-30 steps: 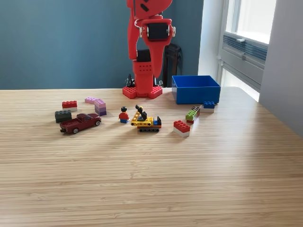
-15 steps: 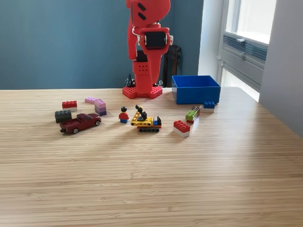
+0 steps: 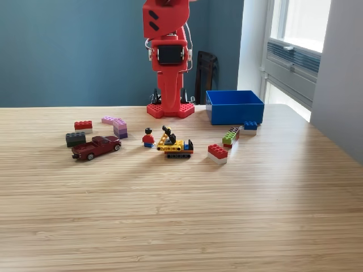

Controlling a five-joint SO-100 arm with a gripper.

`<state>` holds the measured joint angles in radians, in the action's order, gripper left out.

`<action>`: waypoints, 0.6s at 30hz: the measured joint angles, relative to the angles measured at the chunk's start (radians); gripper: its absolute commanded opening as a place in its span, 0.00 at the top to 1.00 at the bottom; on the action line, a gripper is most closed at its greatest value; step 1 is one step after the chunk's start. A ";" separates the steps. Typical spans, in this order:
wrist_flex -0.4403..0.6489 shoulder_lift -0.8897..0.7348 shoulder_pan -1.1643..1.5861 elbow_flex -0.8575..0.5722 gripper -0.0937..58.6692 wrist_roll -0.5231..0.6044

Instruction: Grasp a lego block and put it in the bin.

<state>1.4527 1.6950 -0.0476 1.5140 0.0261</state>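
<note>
The blue bin [image 3: 234, 106] stands at the back of the table, right of the red robot base [image 3: 170, 109]. Lego blocks lie apart on the wood: a red-and-white one [image 3: 217, 153], a green-and-dark one [image 3: 230, 136], a blue-and-white one [image 3: 250, 127], a red one [image 3: 83, 126], a dark grey one [image 3: 75, 139] and a pink-and-purple piece [image 3: 116, 125]. The red arm is folded upright over its base, and my gripper [image 3: 170, 90] hangs down in front of it, far from every block. Red on red hides how its jaws stand.
A dark red toy truck [image 3: 96, 147], a minifigure [image 3: 148, 137] and a yellow vehicle [image 3: 174, 145] sit mid-table. A white wall edge and a window bound the exterior view's right. Bare wood fills the near half of the table.
The folded arm has swung towards the exterior view's left over its base. No block has moved.
</note>
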 measured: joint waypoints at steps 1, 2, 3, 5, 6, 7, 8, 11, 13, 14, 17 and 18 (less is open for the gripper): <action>-0.006 0.000 -0.014 0.000 1.00 -0.006; -0.014 0.000 -0.029 0.006 1.00 -0.012; -0.023 0.000 -0.044 0.014 1.00 -0.018; -0.038 0.000 -0.077 0.023 1.00 -0.035; -0.048 0.000 -0.094 0.031 1.00 -0.044; -0.057 0.000 -0.110 0.035 1.00 -0.054; -0.066 0.000 -0.127 0.041 1.00 -0.064; -0.094 0.000 -0.183 0.058 1.00 -0.100; -0.110 0.000 -0.218 0.072 1.00 -0.123; -0.117 0.000 -0.233 0.080 1.00 -0.137; -0.127 0.000 -0.278 0.092 1.00 -0.167; -0.130 0.000 -0.291 0.094 1.00 -0.178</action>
<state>1.3223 1.6950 -0.3390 1.6076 -0.1519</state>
